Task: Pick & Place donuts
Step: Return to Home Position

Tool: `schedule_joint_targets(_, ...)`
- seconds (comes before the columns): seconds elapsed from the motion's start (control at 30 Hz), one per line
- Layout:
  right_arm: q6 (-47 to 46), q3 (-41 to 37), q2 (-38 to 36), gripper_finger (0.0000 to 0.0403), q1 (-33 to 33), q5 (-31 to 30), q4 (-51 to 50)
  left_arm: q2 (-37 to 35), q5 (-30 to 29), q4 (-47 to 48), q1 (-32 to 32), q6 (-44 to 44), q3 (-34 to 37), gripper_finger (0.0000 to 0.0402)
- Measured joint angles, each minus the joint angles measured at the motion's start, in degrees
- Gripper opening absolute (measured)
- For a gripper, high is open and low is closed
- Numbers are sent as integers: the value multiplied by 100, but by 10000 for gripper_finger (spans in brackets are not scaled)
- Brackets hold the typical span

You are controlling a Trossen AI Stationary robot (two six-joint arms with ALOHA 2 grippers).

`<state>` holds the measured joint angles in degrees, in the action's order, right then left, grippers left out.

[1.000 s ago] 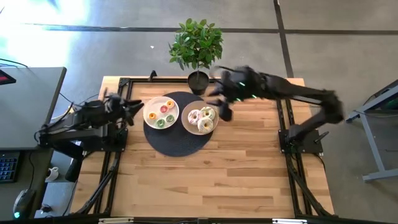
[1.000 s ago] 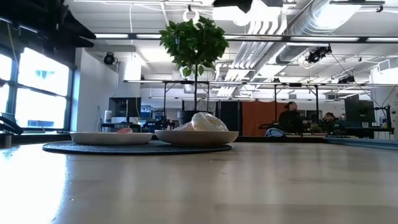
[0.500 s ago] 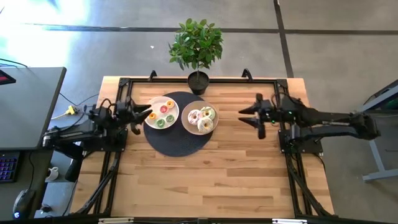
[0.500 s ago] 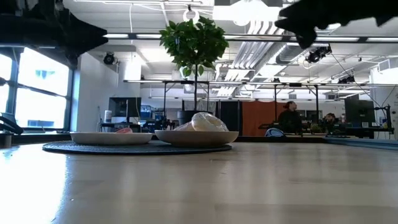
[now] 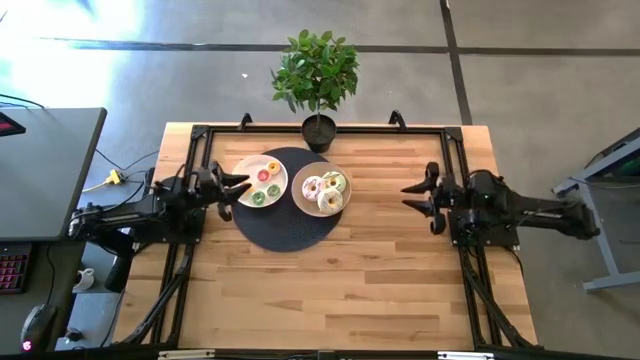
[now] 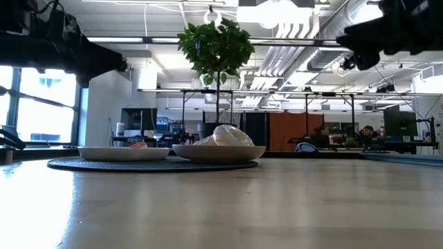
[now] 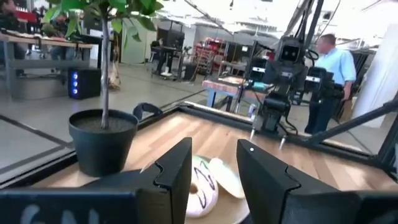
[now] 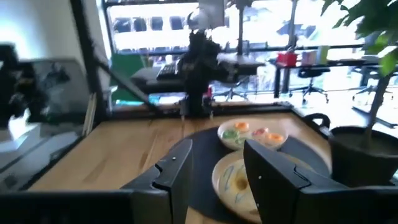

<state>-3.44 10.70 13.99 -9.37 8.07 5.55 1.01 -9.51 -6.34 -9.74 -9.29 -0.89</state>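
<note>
We see both arms held up at the two sides of the bench (image 5: 350, 270), with neither one holding anything. The left gripper (image 5: 240, 187) hangs at the rim of the left plate (image 5: 249, 169). Its fingers (image 7: 177, 174) are apart and the gap between them is bare. The right gripper (image 5: 408, 196) is near the right side of the bench, well apart from the right plate (image 5: 297, 196) and pointing toward it. Its fingers (image 8: 273, 171) are likewise spread and hold nothing.

The white plate and the tan plate sit side by side, almost touching, on a round dark mat (image 5: 285, 228) toward the back of the bench. On the left plate lie the five small donuts (image 5: 264, 176). We count two green, two yellow-orange and one pink, spread loosely across the dish. On the right plate the three big donuts are packed close together: the pink donut (image 5: 312, 186), the pale green donut (image 5: 335, 181) and the white donut (image 5: 328, 202).

A potted plant (image 5: 317, 70) stands at the back edge of the bench, just behind the mat. From bench height, the big donuts rise above their plate's rim. Beyond the bench, the left wrist view shows a person in a light blue shirt (image 7: 331, 62) standing in the room.
</note>
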Motion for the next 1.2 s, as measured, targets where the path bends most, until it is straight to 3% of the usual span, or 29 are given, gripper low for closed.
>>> schedule_joint_targets(0.13,149,-314,-178,139,0,305,-13,-3,-3,269,0,-1,4,127)
schedule_joint_targets(0.47,109,-415,-328,139,0,177,-162,-1,-3,485,0,-1,-33,127)
schedule_joint_targets(0.7,-308,-413,-668,140,0,-599,-390,-2,-4,493,2,-1,-33,127)
schedule_joint_targets(0.87,-400,-413,-697,140,2,-710,-578,-3,2,499,37,-1,-33,127)
schedule_joint_targets(1.07,-368,-989,-694,140,2,-708,271,-3,-3,504,37,-1,-33,127)
schedule_joint_targets(1.2,-248,-957,-691,140,2,-695,351,-3,-3,508,38,-1,-33,127)
